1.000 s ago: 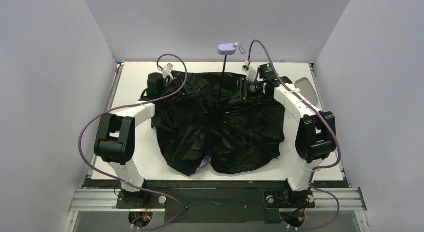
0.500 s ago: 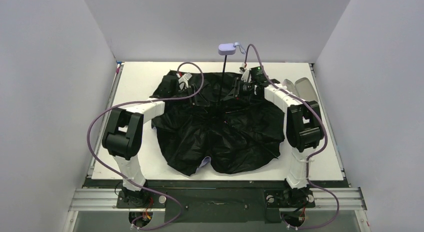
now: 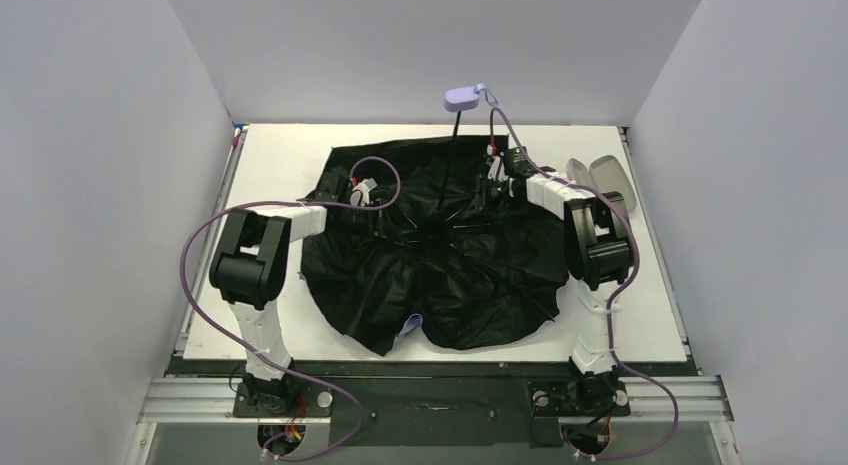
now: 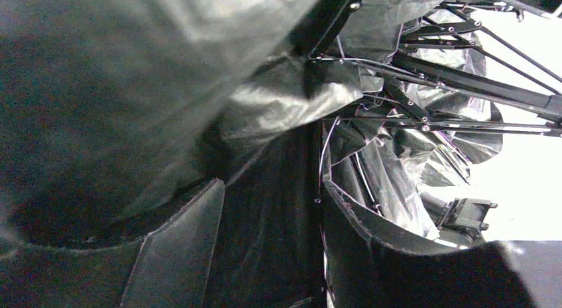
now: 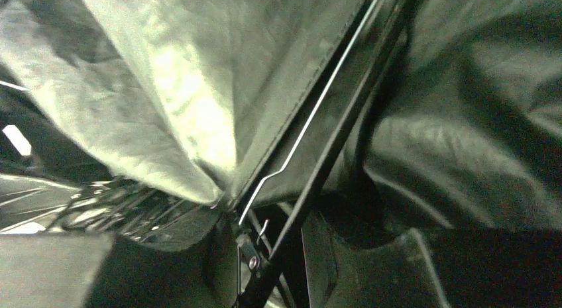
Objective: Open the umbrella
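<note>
Two tools reach into the umbrella (image 3: 440, 265). The left tool (image 4: 265, 255) has its fingers spread over black cloth. The right tool (image 5: 265, 268) is spread around a thin black rib. The umbrella lies upside down on the white worktop (image 3: 280, 155), handle (image 3: 462, 98) up.

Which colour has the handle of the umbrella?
The handle is pale lavender; the top external view shows it best.
</note>
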Controlling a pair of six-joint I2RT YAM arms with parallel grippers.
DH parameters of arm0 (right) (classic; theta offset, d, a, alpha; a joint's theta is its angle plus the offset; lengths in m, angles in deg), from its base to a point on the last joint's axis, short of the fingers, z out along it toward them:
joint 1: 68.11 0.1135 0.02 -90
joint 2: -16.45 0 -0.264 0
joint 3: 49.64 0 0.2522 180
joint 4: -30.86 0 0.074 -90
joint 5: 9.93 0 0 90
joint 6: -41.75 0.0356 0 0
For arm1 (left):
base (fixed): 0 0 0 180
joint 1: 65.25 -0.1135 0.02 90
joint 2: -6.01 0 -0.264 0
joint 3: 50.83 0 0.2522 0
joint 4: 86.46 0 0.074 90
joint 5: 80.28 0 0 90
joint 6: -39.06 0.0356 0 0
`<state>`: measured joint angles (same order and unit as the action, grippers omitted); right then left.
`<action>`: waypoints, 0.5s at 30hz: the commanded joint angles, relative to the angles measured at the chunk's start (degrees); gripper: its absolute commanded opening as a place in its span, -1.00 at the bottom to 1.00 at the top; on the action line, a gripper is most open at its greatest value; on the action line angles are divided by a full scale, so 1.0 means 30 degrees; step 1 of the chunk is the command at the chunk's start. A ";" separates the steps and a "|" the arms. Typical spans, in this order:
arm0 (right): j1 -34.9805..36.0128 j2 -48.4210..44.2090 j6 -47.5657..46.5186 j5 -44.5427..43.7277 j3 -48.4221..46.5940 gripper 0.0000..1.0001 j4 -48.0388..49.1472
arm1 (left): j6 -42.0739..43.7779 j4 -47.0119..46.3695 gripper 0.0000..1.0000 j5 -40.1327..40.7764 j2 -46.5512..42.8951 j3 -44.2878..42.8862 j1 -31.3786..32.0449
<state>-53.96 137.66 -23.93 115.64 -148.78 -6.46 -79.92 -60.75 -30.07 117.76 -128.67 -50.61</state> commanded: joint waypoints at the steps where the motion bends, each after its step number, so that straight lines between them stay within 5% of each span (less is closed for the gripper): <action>1: -0.0415 0.0550 -0.2194 -0.1904 -0.0431 -0.37 -0.0807 | 0.1640 0.1095 0.13 0.2740 0.0715 0.0058 -0.0532; 7: -0.0742 -0.0058 -0.3139 -0.0301 -0.1375 -0.20 -0.1424 | 0.1817 0.0278 0.38 0.1778 -0.0097 0.0176 -0.1575; 10: -0.0761 -0.2061 -0.2754 0.1545 -0.1336 -0.10 -0.0621 | 0.1612 -0.2905 0.55 0.0545 -0.2251 0.1145 -0.1717; 12: -0.0751 -0.3592 -0.2467 0.2467 -0.0894 -0.02 0.0342 | 0.1477 -0.5535 0.93 0.0479 -0.4144 0.1846 -0.1652; 15: -0.0861 -0.5549 -0.2580 0.3021 -0.0195 0.07 0.1398 | 0.1608 -0.8919 0.94 0.1126 -0.6686 0.2493 -0.1739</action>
<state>-55.84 133.92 -30.99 119.31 -149.96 -8.99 -77.23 -70.50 -28.43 108.62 -122.00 -55.73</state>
